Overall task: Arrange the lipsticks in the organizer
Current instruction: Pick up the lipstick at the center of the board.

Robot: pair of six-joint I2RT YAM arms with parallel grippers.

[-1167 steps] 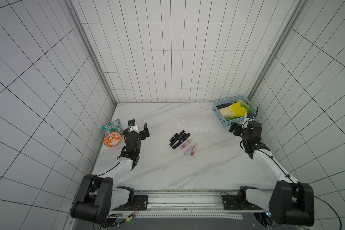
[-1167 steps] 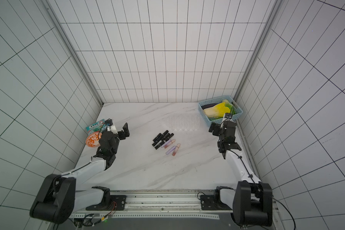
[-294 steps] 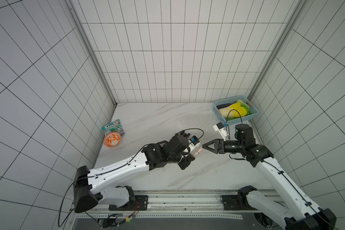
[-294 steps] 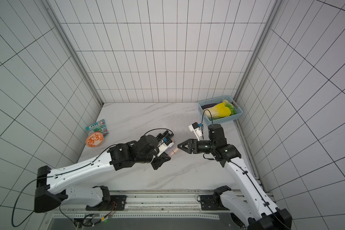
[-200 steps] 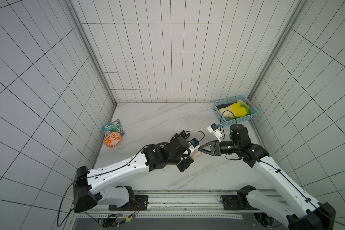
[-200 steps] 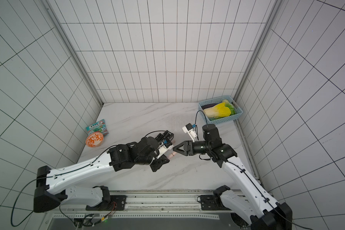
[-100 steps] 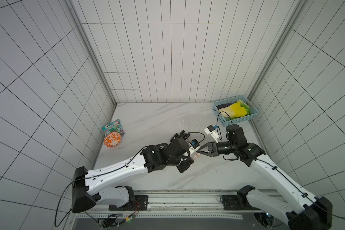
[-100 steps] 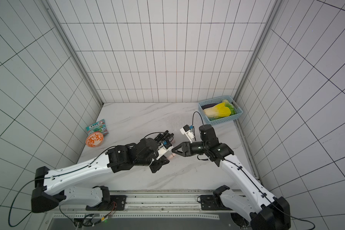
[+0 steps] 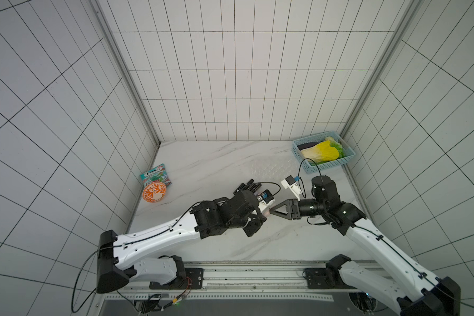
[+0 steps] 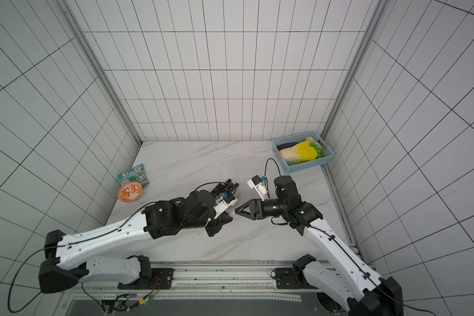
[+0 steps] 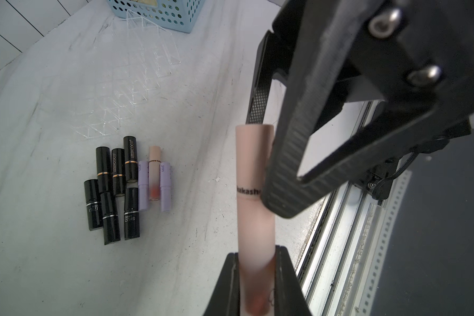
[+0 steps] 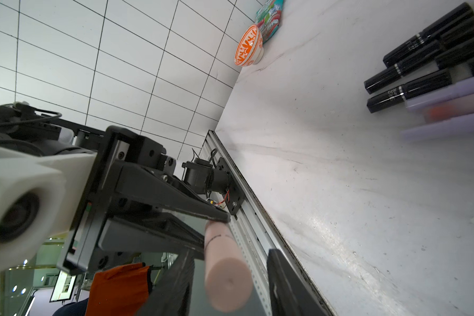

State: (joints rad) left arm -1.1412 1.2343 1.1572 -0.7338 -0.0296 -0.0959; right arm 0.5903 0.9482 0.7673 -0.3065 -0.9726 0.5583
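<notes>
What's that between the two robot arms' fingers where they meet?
A pinkish lipstick tube: the left fingers clamp one end, and its other end pokes between the open right fingers. Both wrist views show it.

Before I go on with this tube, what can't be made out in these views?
Pink tube: in both top views nearly all hidden between the left end effector and right end effector.
Loose lipsticks: top views, left arm covers most; right wrist view, cut off by the frame edge, lavender ones blurred.
Organizer: top views, clear plastic too faint; slots uncountable.
</notes>
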